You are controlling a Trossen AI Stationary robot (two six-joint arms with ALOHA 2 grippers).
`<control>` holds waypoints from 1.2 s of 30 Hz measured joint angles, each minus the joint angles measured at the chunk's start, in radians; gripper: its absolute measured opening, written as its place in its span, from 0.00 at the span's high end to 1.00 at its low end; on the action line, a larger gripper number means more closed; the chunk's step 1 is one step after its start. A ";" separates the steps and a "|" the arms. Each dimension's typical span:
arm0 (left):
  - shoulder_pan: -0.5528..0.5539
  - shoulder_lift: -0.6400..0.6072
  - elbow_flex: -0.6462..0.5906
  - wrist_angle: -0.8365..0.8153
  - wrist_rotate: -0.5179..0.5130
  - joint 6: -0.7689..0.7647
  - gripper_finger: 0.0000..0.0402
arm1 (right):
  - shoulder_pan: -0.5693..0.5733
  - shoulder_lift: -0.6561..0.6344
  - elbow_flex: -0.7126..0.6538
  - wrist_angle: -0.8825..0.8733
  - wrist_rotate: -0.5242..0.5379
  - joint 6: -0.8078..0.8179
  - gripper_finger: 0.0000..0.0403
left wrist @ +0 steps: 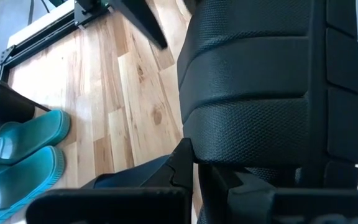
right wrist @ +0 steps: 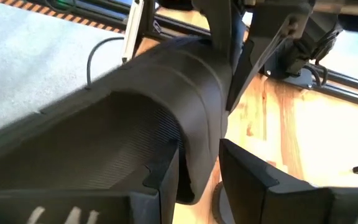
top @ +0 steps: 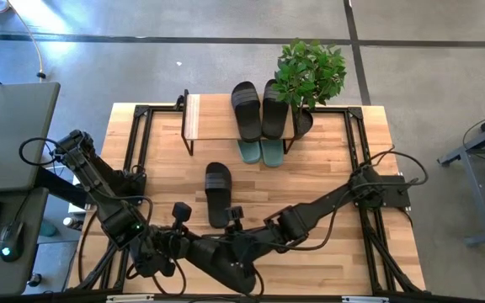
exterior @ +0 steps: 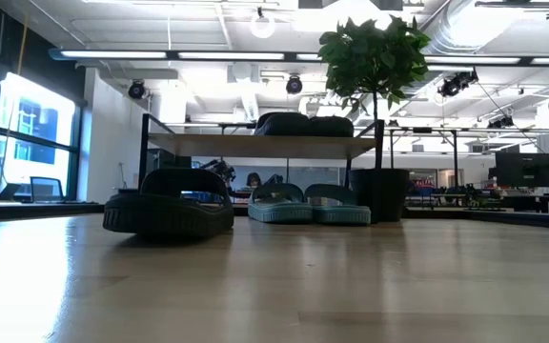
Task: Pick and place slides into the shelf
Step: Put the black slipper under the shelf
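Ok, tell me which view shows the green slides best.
The low view: the green slides sit side by side under the shelf, seen whole. The high view shows only the ends that stick out past the plank; the left wrist view cuts them off; the right wrist view shows none.

- The table (top: 327,168) top is pale wood planks with visible grain and a soft sheen.
- The shelf (top: 209,116) has a light wooden top, smooth, on thin black metal legs.
- The black slide (top: 218,194) lying alone looks like matt rubber with fine ribs across its strap.
- The green slides (exterior: 309,204) are smooth, matt rubber.
- The slide (left wrist: 260,99) close to the left wrist camera shows a fine pebbled, matt black surface.
- The plant pot (exterior: 379,194) is dark and matt.
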 joint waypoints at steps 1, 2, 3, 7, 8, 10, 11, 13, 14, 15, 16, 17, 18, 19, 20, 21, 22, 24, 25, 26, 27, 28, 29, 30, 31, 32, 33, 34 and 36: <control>0.000 0.000 0.000 0.002 0.000 0.000 1.00 | -0.002 0.003 0.000 -0.001 -0.002 0.000 0.74; 0.000 0.000 0.000 0.006 0.000 0.000 1.00 | -0.004 0.005 0.000 0.002 -0.008 0.002 0.74; 0.000 0.000 0.000 0.011 0.000 0.000 1.00 | -0.004 0.006 0.000 0.002 -0.016 0.005 0.74; 0.000 0.000 0.000 0.015 -0.010 0.000 1.00 | -0.005 0.011 0.000 0.003 -0.019 0.015 0.74; 0.000 0.000 0.000 0.016 -0.012 0.000 1.00 | -0.005 0.012 0.000 0.003 -0.012 0.012 0.74; 0.000 0.000 0.000 0.018 -0.016 0.000 1.00 | -0.007 0.016 0.000 0.003 -0.010 0.012 0.74; 0.000 0.000 0.000 0.019 -0.017 0.000 1.00 | -0.011 0.019 0.000 0.006 -0.010 0.014 0.74; 0.000 0.000 0.000 0.022 -0.023 0.000 1.00 | -0.013 0.026 0.000 0.003 -0.011 0.016 0.74; 0.000 0.000 0.000 0.023 -0.024 0.000 1.00 | -0.017 0.034 0.000 0.008 -0.011 0.016 0.74; 0.000 0.000 0.000 0.025 -0.024 0.000 1.00 | -0.021 0.040 0.000 0.017 -0.011 0.016 0.74; 0.000 0.000 0.000 0.026 -0.024 0.000 1.00 | -0.023 0.043 -0.001 0.017 -0.011 0.016 0.74; 0.000 0.000 0.000 0.026 -0.024 0.000 1.00 | -0.026 0.049 -0.001 0.019 -0.011 0.016 0.74; 0.000 0.000 0.000 0.026 -0.024 0.000 1.00 | -0.031 0.053 -0.001 0.027 -0.012 0.016 0.74; 0.000 0.000 0.000 0.025 -0.023 0.000 1.00 | -0.032 0.054 -0.001 0.026 -0.012 0.016 0.75; 0.000 0.000 0.000 0.025 -0.023 0.000 1.00 | -0.032 0.055 -0.001 0.025 -0.012 0.016 0.76; 0.000 0.000 0.000 0.026 -0.023 0.000 1.00 | -0.033 0.055 -0.001 0.027 -0.010 0.016 0.78; 0.000 0.000 0.000 0.026 -0.023 -0.002 1.00 | -0.035 0.055 -0.001 0.030 -0.003 0.016 0.80; 0.000 0.000 0.000 0.024 -0.019 -0.003 1.00 | -0.035 0.055 -0.001 0.036 0.012 0.015 0.85; 0.000 0.000 0.000 0.021 -0.014 -0.003 1.00 | -0.035 0.055 -0.001 0.037 0.017 0.014 0.89; 0.000 0.000 0.000 0.021 -0.003 -0.003 0.99 | -0.036 0.055 -0.001 0.038 0.018 0.012 0.93; 0.000 0.000 0.000 0.021 0.005 -0.004 0.98 | -0.036 0.055 -0.001 0.039 0.014 0.012 0.96; 0.000 -0.001 0.000 0.020 0.014 -0.005 0.97 | -0.036 0.055 -0.001 0.040 0.007 0.013 0.98; 0.000 -0.001 0.000 0.019 0.019 -0.008 0.96 | -0.036 0.055 -0.001 0.041 0.005 0.017 0.98; 0.000 -0.001 0.000 0.016 0.019 -0.013 0.95 | -0.036 0.055 -0.001 0.041 0.013 0.025 0.98; 0.000 -0.001 0.000 0.013 0.016 -0.024 0.93 | -0.036 0.055 -0.001 0.040 0.023 0.029 0.98; 0.000 -0.001 0.000 0.011 0.008 -0.040 0.91 | -0.035 0.055 -0.001 0.037 0.032 0.033 0.98; 0.000 -0.002 0.000 0.007 0.003 -0.049 0.90 | -0.031 0.054 -0.001 0.034 0.043 0.034 0.99; 0.000 -0.004 0.000 0.006 0.001 -0.053 0.88 | -0.027 0.053 -0.001 0.028 0.058 0.035 0.99; 0.000 -0.014 0.000 0.001 -0.002 -0.058 0.84 | -0.015 0.051 -0.001 0.003 0.100 0.043 0.99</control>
